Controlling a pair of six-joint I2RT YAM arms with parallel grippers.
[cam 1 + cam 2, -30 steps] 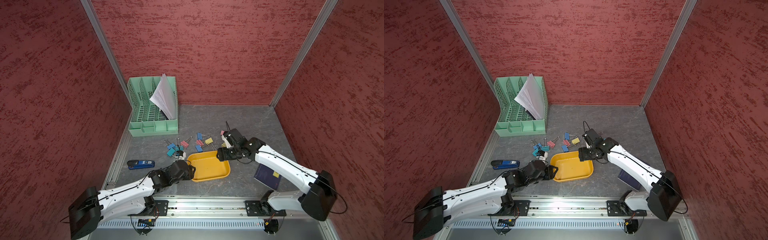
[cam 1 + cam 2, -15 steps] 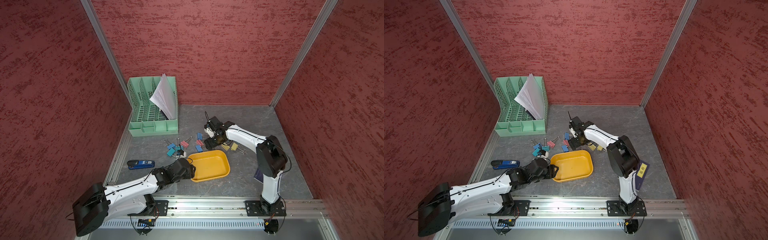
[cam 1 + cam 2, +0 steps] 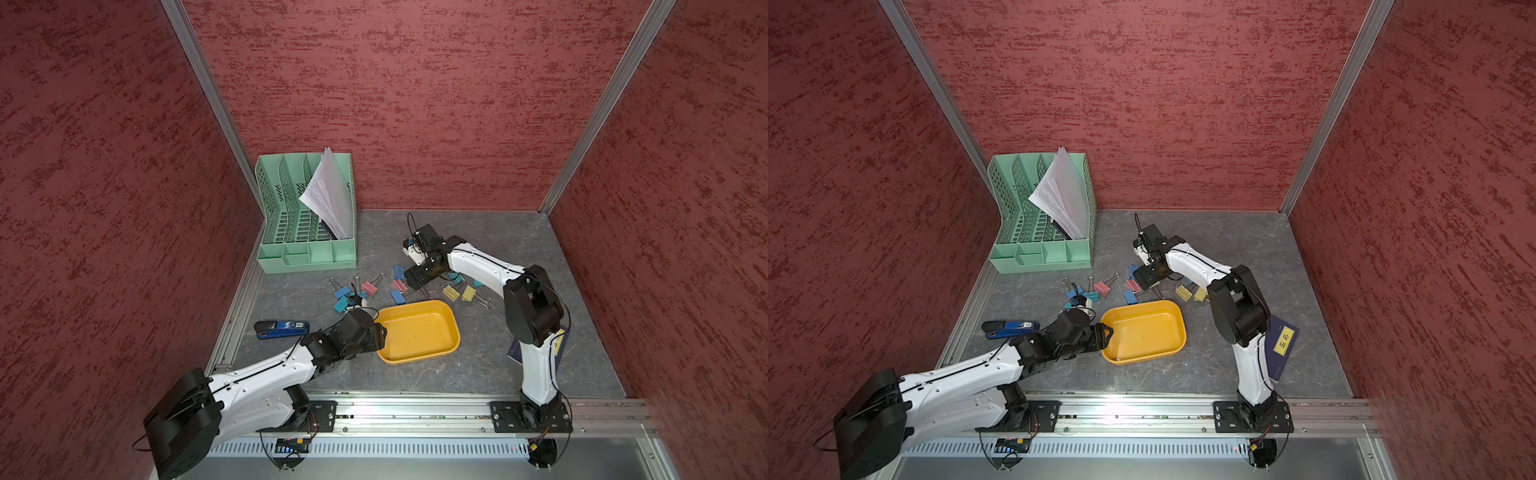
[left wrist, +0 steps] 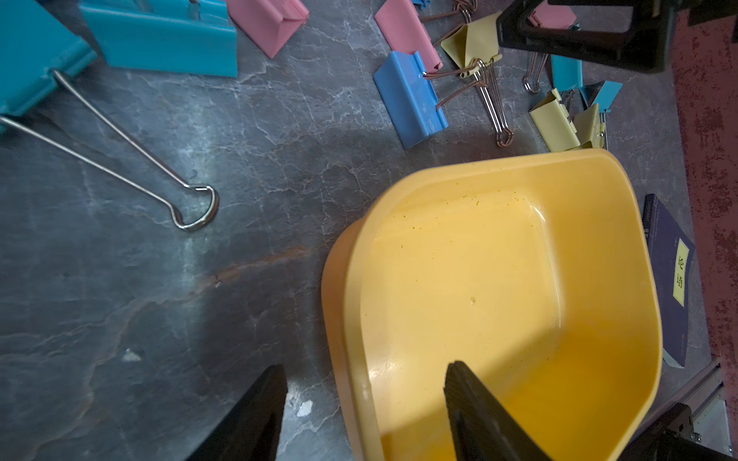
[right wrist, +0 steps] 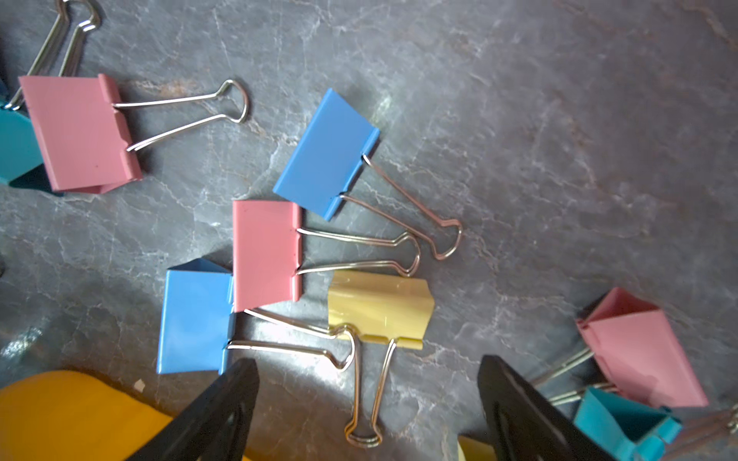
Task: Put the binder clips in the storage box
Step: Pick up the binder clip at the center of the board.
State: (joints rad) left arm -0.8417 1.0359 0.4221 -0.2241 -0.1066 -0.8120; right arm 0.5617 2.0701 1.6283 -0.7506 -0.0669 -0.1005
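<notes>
We count roughly a dozen binder clips point(image 5: 327, 153), though overlaps hide the exact number. We also see one yellow tray point(image 3: 417, 332), one stapler point(image 3: 284, 328), one green file rack point(image 3: 307, 259) and one book point(image 3: 1283, 353).

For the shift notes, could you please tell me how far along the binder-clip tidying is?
Done: nothing yet; the shallow yellow-orange plastic tray is empty. In hand: the left hand straddles its rim, jaws apart, while the right hand hovers open over a pale yellow metal binder clip. Left: all the pink, blue, teal and yellow clips, lying on the grey tabletop.
</notes>
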